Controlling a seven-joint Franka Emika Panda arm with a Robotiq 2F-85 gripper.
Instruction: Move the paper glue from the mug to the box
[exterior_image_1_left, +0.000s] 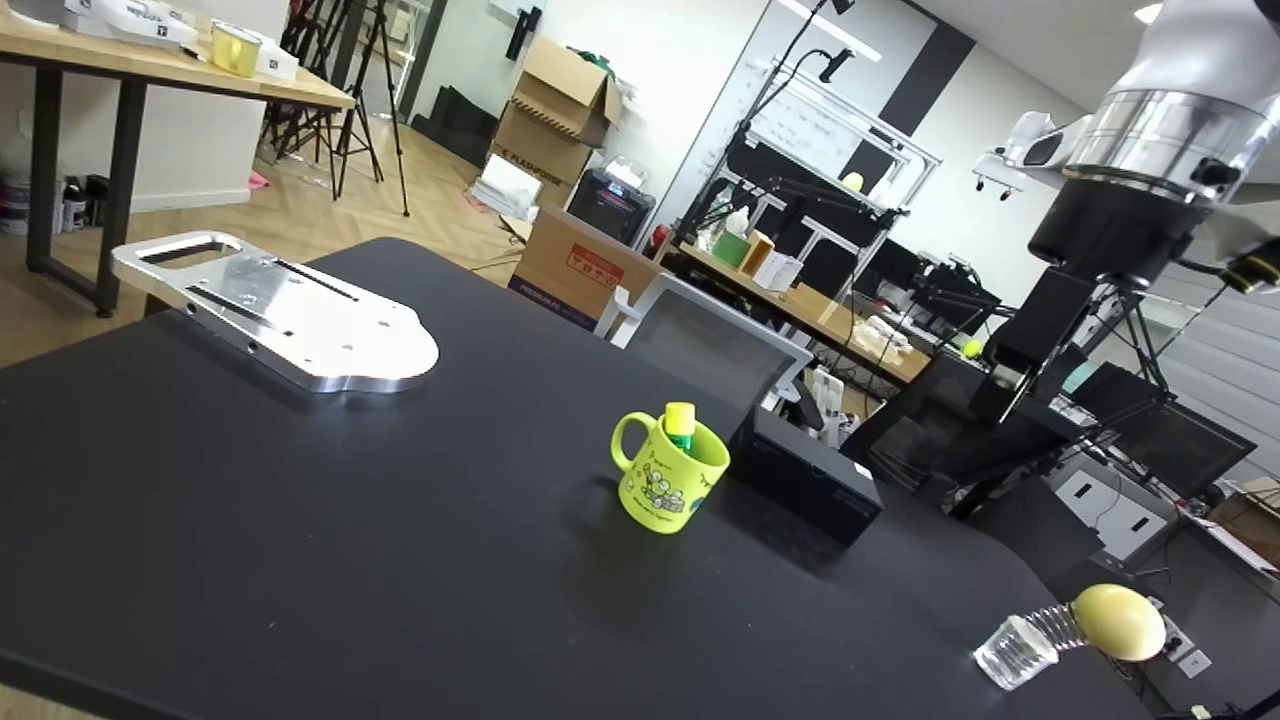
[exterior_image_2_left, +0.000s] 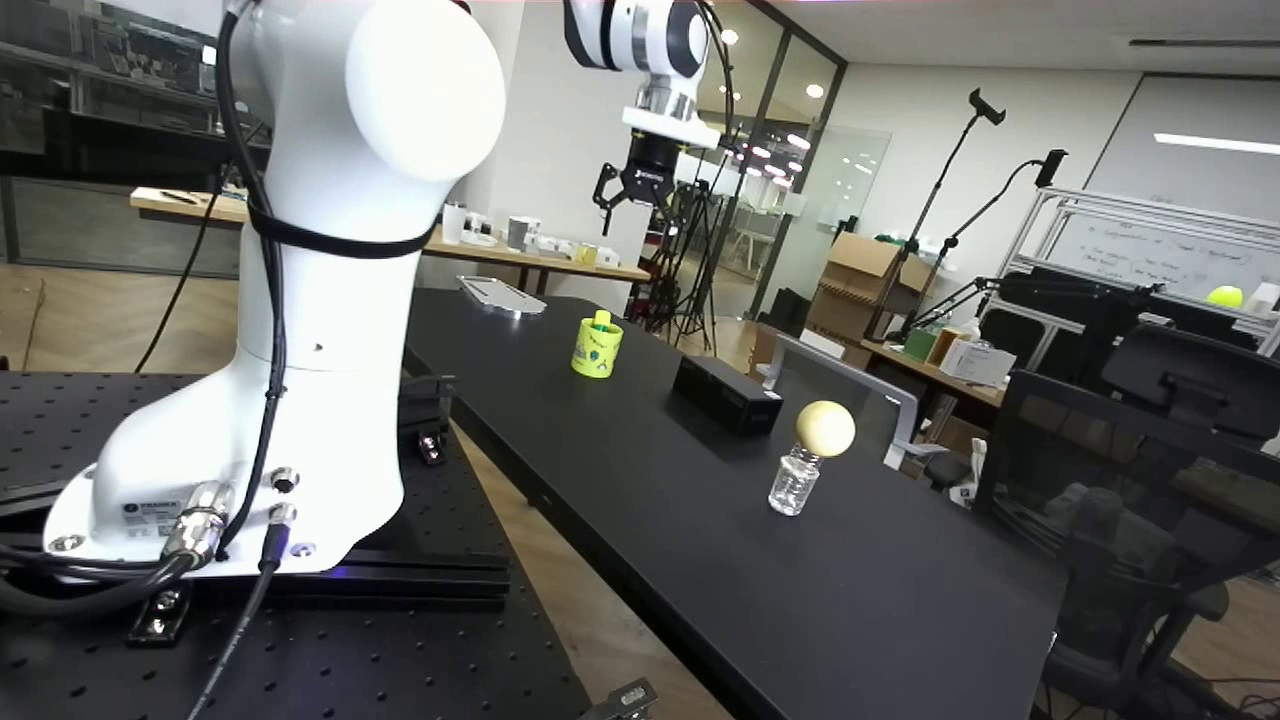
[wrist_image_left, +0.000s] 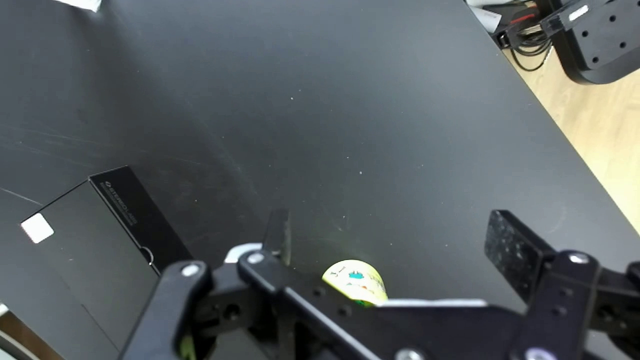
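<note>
Paper glue (exterior_image_1_left: 679, 419) in the green mug (exterior_image_1_left: 660, 489): its yellow cap rises above the rim, with a green part showing just beneath. The mug stands upright on the black table (exterior_image_1_left: 420, 560); its side bears a dark print, and in an exterior view its handle is seen on the side away from the box (exterior_image_2_left: 727, 394). The low black box rests on the tabletop near the mug but apart from it; a white sticker (wrist_image_left: 37, 228) marks one corner of its top, and pale lettering runs along one face. The pincer (wrist_image_left: 392, 240), borne by the white robot arm (exterior_image_2_left: 330, 305), hangs well above the table, its two fingers (wrist_image_left: 512, 252) spread wide apart. In the wrist view, its metalwork partly covers both mug and box. A clear jar (exterior_image_2_left: 793, 484), topped by a spring (exterior_image_1_left: 1055, 628) and a pale yellow ball (exterior_image_2_left: 825, 429), stands on the table beyond the box from the mug. A silver metal plate (exterior_image_1_left: 300, 315) sits at one end of the table, well apart from the mug. Past the table edge I see a grey chair (exterior_image_1_left: 705, 340) and a brown carton (exterior_image_1_left: 560, 245).
</note>
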